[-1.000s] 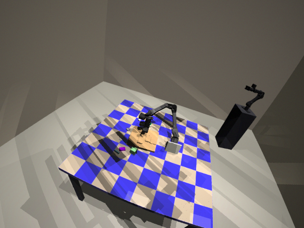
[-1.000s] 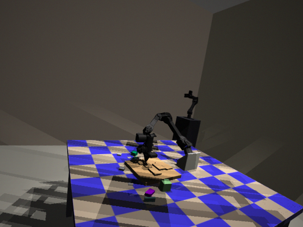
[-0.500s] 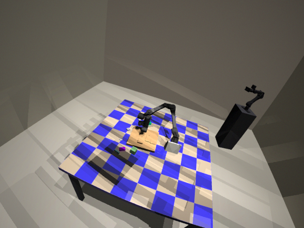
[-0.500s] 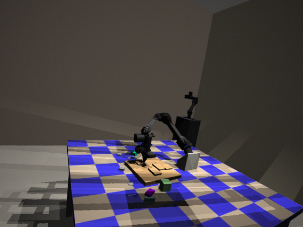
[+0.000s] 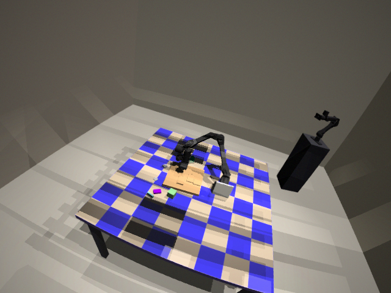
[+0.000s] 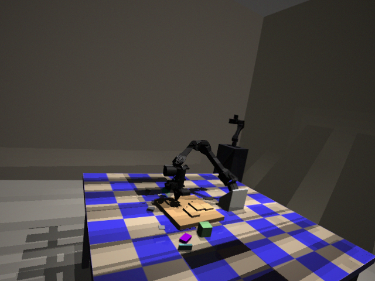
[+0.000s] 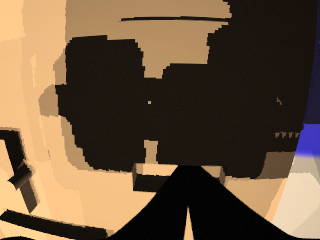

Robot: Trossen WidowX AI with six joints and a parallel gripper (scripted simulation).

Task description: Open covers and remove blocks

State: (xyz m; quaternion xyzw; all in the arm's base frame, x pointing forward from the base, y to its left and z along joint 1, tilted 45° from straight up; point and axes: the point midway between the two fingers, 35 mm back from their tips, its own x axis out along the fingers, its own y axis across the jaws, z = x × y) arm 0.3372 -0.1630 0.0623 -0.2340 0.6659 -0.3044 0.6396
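The bench (image 5: 235, 209) (image 6: 105, 228) is checked blue and cream; the board (image 5: 171, 184) (image 6: 179, 222) (image 7: 100, 200) is tan; one cube (image 5: 171, 193) (image 6: 204, 229) is green; one block (image 5: 156, 191) (image 6: 185, 237) purple; the arm (image 5: 223, 154) (image 6: 213, 157) black; its stand (image 5: 222, 188) (image 6: 239, 199) pale grey and dark.

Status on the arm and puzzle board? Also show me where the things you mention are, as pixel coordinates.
Gripper (image 5: 182, 169) (image 6: 176, 198) (image 7: 187, 171) shut, nothing held, low over puzzle board (image 5: 184, 188) (image 6: 181, 223) (image 7: 250, 200). Green cube (image 5: 171, 193) (image 6: 204, 229) beside board, on table. Arm's shadow obscures part of board.
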